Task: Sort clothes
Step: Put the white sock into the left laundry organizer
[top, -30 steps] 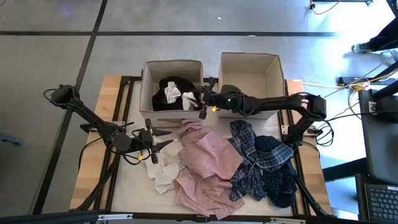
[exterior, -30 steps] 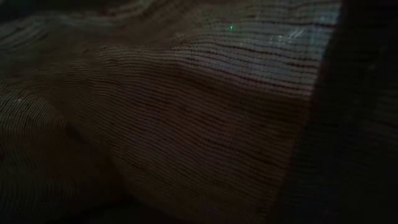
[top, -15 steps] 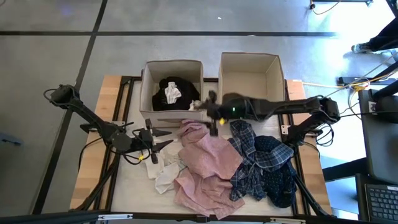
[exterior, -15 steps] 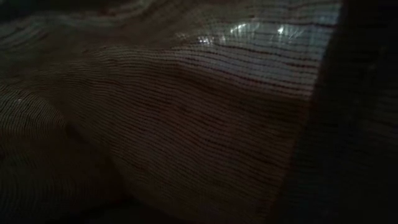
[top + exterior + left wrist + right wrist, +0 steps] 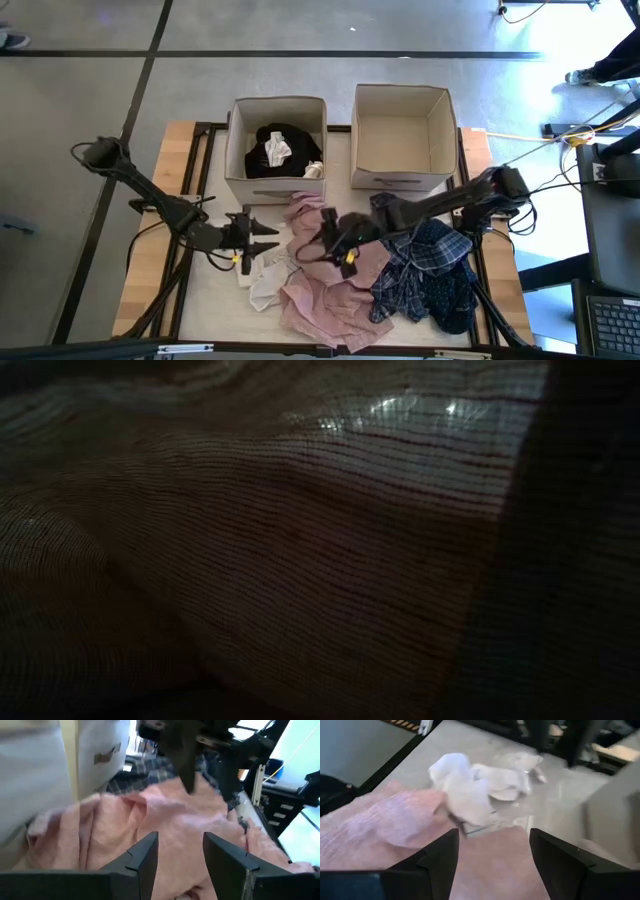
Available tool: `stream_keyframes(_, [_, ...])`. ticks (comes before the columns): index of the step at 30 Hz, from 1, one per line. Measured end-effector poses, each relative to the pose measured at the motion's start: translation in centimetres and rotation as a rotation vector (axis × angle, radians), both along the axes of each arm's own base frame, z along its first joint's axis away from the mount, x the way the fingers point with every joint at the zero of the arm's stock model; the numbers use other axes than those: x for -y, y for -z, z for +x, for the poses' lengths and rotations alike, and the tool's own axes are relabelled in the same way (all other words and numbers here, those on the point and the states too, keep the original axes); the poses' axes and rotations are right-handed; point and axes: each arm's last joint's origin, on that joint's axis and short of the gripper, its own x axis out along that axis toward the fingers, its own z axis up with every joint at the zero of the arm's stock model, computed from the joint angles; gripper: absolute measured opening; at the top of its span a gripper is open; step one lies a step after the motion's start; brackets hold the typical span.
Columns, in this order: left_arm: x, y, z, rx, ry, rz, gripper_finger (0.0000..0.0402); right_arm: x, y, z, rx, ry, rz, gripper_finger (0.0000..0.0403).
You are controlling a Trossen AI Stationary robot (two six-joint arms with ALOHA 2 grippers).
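Note:
A pale pink garment (image 5: 330,275) lies crumpled in the middle of the table, next to a blue plaid one (image 5: 415,245) and a dark navy patterned one (image 5: 450,295) on its right. White socks (image 5: 265,280) lie at its left edge. A black garment (image 5: 285,140) and white socks (image 5: 275,152) lie in the left beige box (image 5: 240,150). My right gripper (image 5: 325,240) is open over the pink garment (image 5: 380,830), pointing toward the white socks (image 5: 470,785). My left gripper (image 5: 265,238) is open and empty, left of the pink garment (image 5: 175,820).
The right beige box (image 5: 400,105) stands at the far side, with nothing showing inside it. Cloth (image 5: 300,540) covers the low view. Bare tabletop (image 5: 215,290) lies at the near left. Black frame rails (image 5: 195,160) run along the table's sides.
My right gripper has drawn away from the left box's right near corner toward the table's near edge, and now stands over the pink garment. A pale sock that was by its fingers now lies in the box's corner.

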Motion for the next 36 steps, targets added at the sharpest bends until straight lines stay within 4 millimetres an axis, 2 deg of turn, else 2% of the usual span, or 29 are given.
stream_keyframes(3, [0.5,0.8,0.3,-0.027,0.004,-0.009,0.0145,-1.0,2.5,1.1,-0.020,-0.012,-0.009,0.0243])
stream_keyframes(7, [0.9,1.1,0.8,-0.031,0.010,-0.003,0.0145,-1.3,5.6,2.2,-0.080,0.002,-0.012,0.0243])
stream_keyframes(13, [1.6,-0.6,1.6,-0.068,0.016,0.043,0.0145,-0.6,7.7,1.0,-0.288,0.074,-0.115,0.0243])
stream_keyframes(15, [1.7,-1.3,1.8,-0.117,0.005,0.047,0.0145,-0.3,7.8,0.0,-0.354,0.082,-0.127,0.0243])
stream_keyframes(19, [1.8,-2.8,2.0,-0.225,-0.030,0.049,0.0145,0.5,8.3,-2.8,-0.369,0.103,-0.112,0.0243])
stream_keyframes(24, [2.2,-5.0,2.7,-0.304,-0.030,0.077,0.0145,2.2,9.9,-7.4,-0.284,0.193,-0.032,0.0243])
stream_keyframes(27, [2.4,-5.6,3.8,-0.361,-0.009,0.123,0.0145,3.1,10.8,-10.2,-0.242,0.262,0.006,0.0243])
stream_keyframes(32, [2.8,-5.6,6.3,-0.474,0.033,0.170,0.0145,4.2,12.2,-13.7,-0.160,0.342,0.087,0.0243])
stream_keyframes(36, [3.2,-4.8,7.7,-0.607,0.106,0.149,0.0145,4.6,13.1,-15.2,-0.083,0.381,0.172,0.0243])
